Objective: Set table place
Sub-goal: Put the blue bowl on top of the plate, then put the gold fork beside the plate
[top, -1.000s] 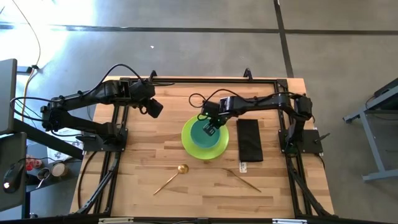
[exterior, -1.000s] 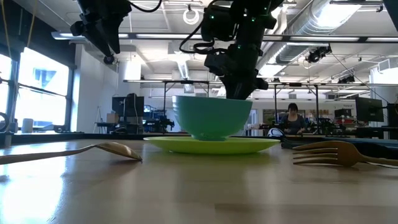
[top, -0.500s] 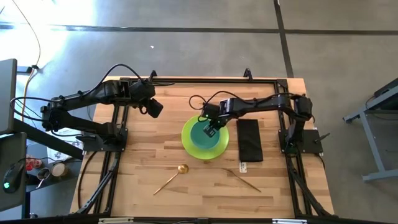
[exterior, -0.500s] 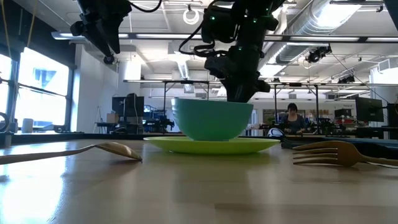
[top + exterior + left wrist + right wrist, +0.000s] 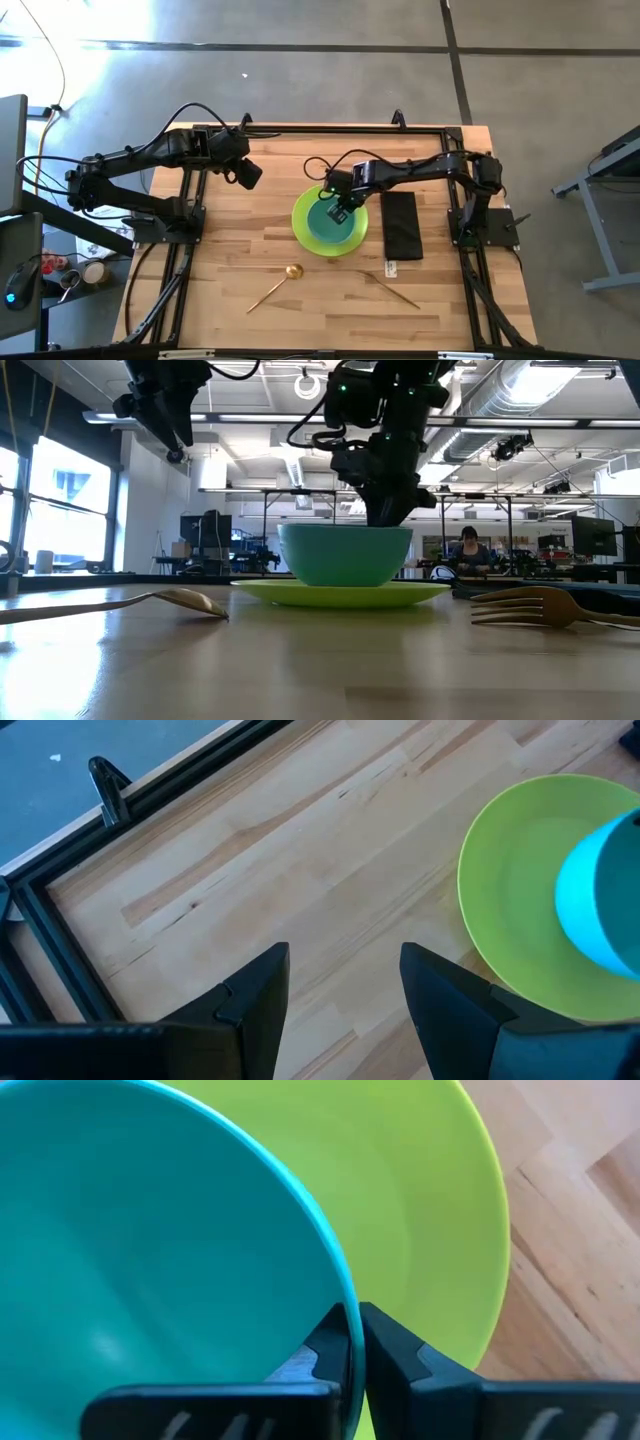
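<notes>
Right gripper [image 5: 352,1342] jaws pinch the bowl [image 5: 330,215] rim at frame centre; abrupt release could skid it off the plate [image 5: 305,232]; left gripper [image 5: 340,985] jaws spread

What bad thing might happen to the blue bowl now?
The right end effector pinches only the thin rim of the bowl, so the bowl might slip or tip when it lets go. The bowl sits on the green plate; dragging it sideways might shove the plate across the table. The left end effector waits apart, too far to steady anything.
</notes>
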Tool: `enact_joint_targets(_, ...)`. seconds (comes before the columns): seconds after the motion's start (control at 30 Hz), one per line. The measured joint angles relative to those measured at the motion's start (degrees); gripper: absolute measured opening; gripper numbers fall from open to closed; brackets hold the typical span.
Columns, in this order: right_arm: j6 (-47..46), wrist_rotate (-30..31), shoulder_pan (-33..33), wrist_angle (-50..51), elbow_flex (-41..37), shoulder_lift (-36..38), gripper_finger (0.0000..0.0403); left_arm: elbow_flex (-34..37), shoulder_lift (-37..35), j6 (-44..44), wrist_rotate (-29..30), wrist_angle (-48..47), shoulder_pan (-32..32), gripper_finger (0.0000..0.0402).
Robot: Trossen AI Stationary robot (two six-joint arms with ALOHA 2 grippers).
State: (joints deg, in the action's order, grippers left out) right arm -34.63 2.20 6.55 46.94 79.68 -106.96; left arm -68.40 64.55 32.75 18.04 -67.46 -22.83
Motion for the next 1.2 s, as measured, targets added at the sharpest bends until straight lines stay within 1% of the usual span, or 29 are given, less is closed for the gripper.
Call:
enact_joint_targets(0.53, 1.16, -1.22, -0.02, -0.02, 0.00, 0.00, 0.0012, 0.00, 0.00, 0.00, 0.01, 0.00, 0.00, 0.0184)
enact_joint_targets(0.6, 1.55, -2.33, 0.15, -0.02, 0.00, 0.00, 0.0015, 0.00, 0.00, 0.04, 0.02, 0.00, 0.00, 0.0184)
enact_joint_targets(0.7, 2.39, -3.52, 0.36, -0.02, 0.00, 0.00, 0.0034, 0.00, 0.00, 0.07, 0.02, 0.00, 0.00, 0.0184)
enact_joint_targets(0.8, 2.18, -3.48, 0.69, -0.04, 0.00, 0.00, 0.0064, 0.00, 0.00, 0.07, 0.02, 0.00, -0.01, 0.0184)
enact_joint_targets(1.0, 3.07, -1.18, 1.95, 0.99, 1.20, 0.38, 0.0113, 0.00, 0.00, 0.08, 0.02, 0.00, 0.00, 0.0184)
enact_joint_targets(1.1, 4.01, 0.47, 2.49, 5.51, 4.91, 2.18, 0.0126, 0.00, 0.00, -0.19, 0.02, 0.00, -0.01, 0.0184)
enact_joint_targets(1.2, 3.81, 3.37, 1.85, 13.81, 9.34, 4.73, 0.0130, 0.00, 0.02, -0.37, 0.02, 0.01, 0.00, 0.0184)
